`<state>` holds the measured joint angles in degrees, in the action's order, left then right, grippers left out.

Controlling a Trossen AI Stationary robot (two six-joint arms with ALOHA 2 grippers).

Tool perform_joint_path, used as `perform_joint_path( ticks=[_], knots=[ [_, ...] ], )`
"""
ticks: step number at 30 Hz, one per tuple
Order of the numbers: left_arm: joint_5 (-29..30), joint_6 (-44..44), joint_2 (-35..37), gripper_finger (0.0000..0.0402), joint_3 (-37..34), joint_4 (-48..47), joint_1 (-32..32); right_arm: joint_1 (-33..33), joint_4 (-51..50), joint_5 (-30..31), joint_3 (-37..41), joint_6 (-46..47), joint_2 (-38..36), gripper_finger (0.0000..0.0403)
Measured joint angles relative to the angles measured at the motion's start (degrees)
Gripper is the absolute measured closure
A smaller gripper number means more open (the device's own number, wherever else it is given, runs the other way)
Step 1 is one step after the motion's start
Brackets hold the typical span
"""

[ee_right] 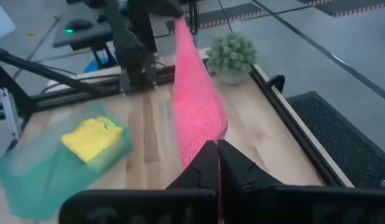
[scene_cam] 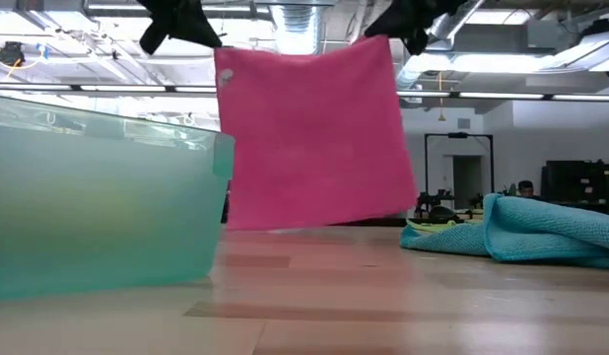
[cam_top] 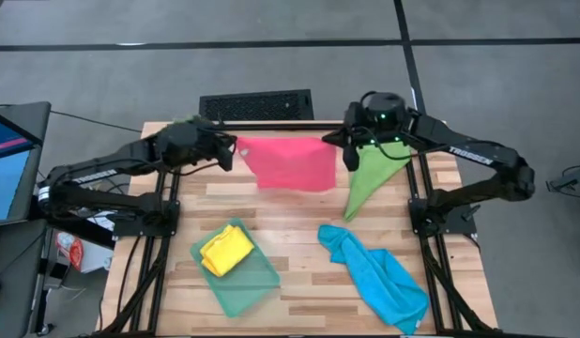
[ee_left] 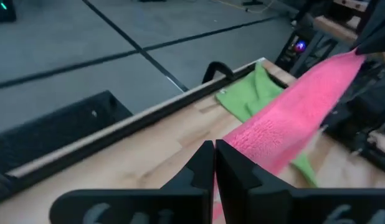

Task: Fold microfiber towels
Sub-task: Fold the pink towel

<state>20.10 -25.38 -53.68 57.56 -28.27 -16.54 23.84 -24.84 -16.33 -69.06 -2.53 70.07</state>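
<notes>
Pink towel [cam_top: 288, 161] held stretched in the air above the far half of the table [cam_top: 309, 225], hanging flat as a sheet, lower edge clear of the wood in the low view. Left gripper [cam_top: 230, 150] pinched tight on one top corner; right gripper [cam_top: 347, 143] pinched tight on the other. Green towel [cam_top: 373, 176] lying flat on the table under the right arm, near the far right corner. Blue towel [cam_top: 379, 277] crumpled at near right. Yellow towel [cam_top: 225, 251] folded inside the teal tray [cam_top: 257, 286], near left. Plant ball [ee_right: 232, 55] at the far edge, left of the pink towel.
</notes>
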Motion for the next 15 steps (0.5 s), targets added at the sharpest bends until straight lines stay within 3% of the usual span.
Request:
perform_joint_path(
  ticks=[8, 15],
  knots=[
    [0.56, 10.75, -5.02, 0.0401, 0.04, -2.07, -8.10, 4.47, 3.14, 1.93, 0.07, -0.98, 6.33, 0.0391],
    [-6.51, 23.95, -10.95, 0.0401, 3.96, 6.05, -19.22, 10.53, 16.05, 6.46, 0.07, -2.01, 12.10, 0.0393]
  ],
)
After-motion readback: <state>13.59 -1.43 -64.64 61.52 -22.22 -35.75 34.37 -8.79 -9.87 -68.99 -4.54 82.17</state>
